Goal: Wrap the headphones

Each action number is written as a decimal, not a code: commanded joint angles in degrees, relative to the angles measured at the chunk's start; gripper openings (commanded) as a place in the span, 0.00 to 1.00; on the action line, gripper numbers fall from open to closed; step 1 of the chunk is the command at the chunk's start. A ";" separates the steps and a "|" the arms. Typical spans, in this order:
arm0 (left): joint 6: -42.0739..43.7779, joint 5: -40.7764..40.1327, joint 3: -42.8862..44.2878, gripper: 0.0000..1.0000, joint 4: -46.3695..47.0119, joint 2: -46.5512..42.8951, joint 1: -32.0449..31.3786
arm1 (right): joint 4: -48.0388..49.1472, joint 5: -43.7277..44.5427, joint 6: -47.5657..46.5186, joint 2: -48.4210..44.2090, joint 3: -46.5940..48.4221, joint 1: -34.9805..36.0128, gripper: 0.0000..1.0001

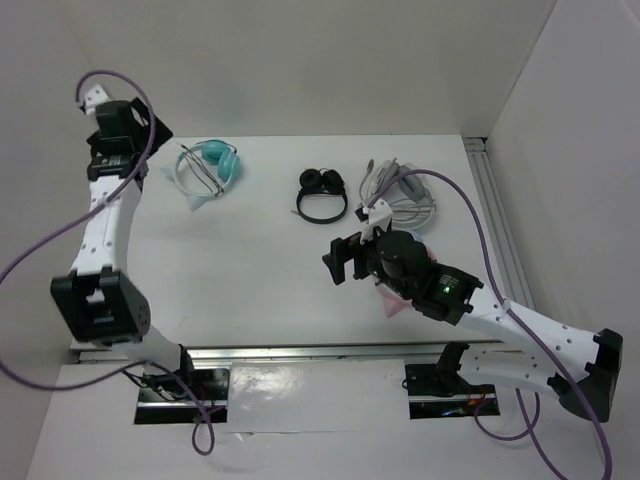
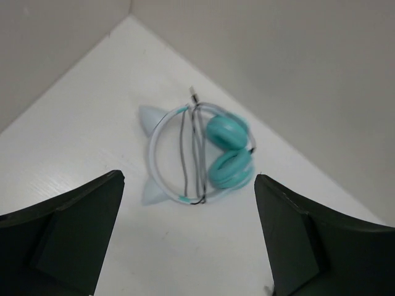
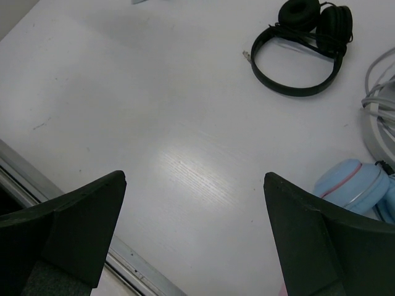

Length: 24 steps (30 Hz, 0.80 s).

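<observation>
- Headphones point(image 1: 210, 165) lie flat near the far-left corner of the desk point(image 1: 250, 270), the teal cups side by side and the headband looped out toward the left edge.
- In the left wrist view the cable point(image 2: 191, 154) runs in several strands across the headband loop, with the plug poking out at the far side. The wrap looks nearly or fully done, though blur hides whether the end is tucked.
- Left end effector point(image 1: 140, 128) hangs above the far-left corner, well clear of the headphones, with its jaws spread wide and nothing in them.
- Right end effector point(image 1: 342, 258) hovers over the right half of the desk nearer the near edge, equally wide open and empty.
- The step in hand appears to be checking the wrap and backing off.
- To do it well, lift the left arm straight up and away so that no finger catches a strand and drags the loops loose.
- If the plug end proves loose, pinch it alone, close to the band, and slip it under a neighbouring strand without shifting the cups.
- Keep the right arm away from the black pair point(image 1: 322, 190) and the pink pair point(image 3: 352, 185), which are not part of this job.
</observation>
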 commanded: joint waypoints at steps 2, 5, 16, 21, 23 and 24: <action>0.71 2.57 -6.14 1.00 -3.85 -20.36 -0.46 | -4.70 4.49 3.95 -3.40 5.89 1.32 1.00; 0.71 10.39 -16.43 1.00 -5.41 -39.70 -1.95 | -11.02 6.52 5.45 -6.13 8.00 1.32 1.00; 6.23 31.08 -34.38 1.00 -32.11 -78.16 -2.48 | -24.66 1.96 8.17 -21.23 12.84 1.85 1.00; 7.38 29.75 -38.34 1.00 -35.48 -79.56 -7.14 | -30.38 1.95 9.31 -26.34 13.99 1.85 1.00; 7.38 30.44 -38.34 1.00 -35.48 -79.56 -7.14 | -31.53 1.95 9.93 -28.89 13.99 1.85 1.00; 7.38 31.32 -38.34 1.00 -34.70 -79.56 -7.14 | -32.66 1.95 10.45 -29.42 14.59 1.85 1.00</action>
